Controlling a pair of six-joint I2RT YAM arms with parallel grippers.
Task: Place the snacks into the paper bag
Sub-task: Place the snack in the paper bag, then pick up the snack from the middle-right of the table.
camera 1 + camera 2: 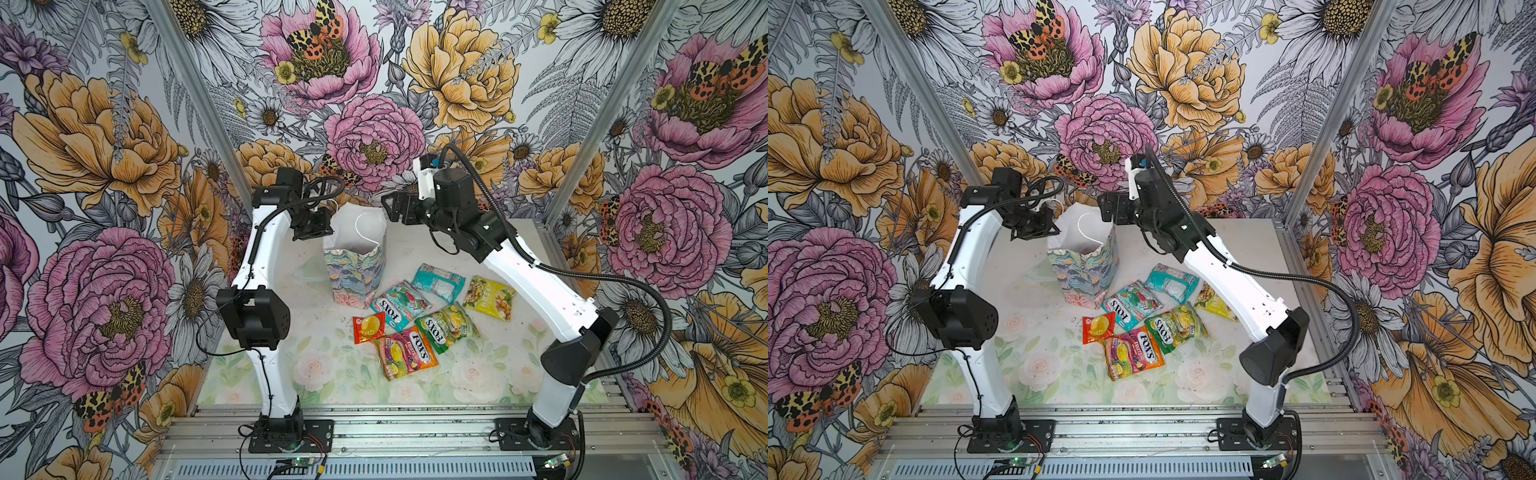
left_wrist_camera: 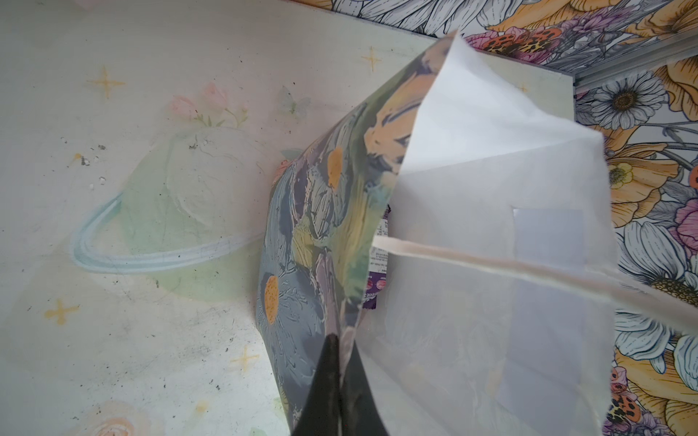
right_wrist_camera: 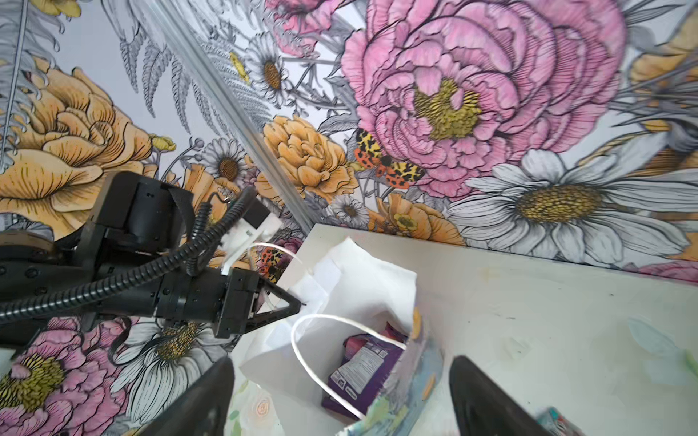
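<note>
Nearest, on pale rose-print tabletop [image 1: 316, 374]: glossy flat orange-and-pink FOX'S packet [image 1: 409, 353], printed face up. Just beyond, close against it: small red packet [image 1: 368, 328] with yellow fruit picture toward robot's left, green FOX'S packet [image 1: 446, 328] toward robot's right. Next back: teal FOX'S packet [image 1: 399, 305], lodged between those two, far corner just beside bag's base. Farther to robot's right, apart from cluster: yellow packet [image 1: 490, 298]; teal-and-white packet [image 1: 438, 281] near it, a bit farther back. All six loose on tabletop, outside bag. Behind them, between both arms, seen in both top views: small upright paper bag [image 1: 357, 270] [image 1: 1084, 270], pastel blue-green painted floral print outside, white inside, mouth open, thin white cord handle [image 3: 313, 358] drooping across opening. Down inside, at bottom: purple packet [image 3: 362, 373], label side showing. Left tool [image 2: 340, 377] clamped tight on bag's rim at robot's left side, one finger on printed outside, one on white inside. Right tool [image 3: 342, 362] above bag's mouth, jaws spread wide, nothing between them, gripping nothing. Farthest: bold floral wallpaper [image 1: 374, 124] with pink and orange blooms, on three sides of cell.
</note>
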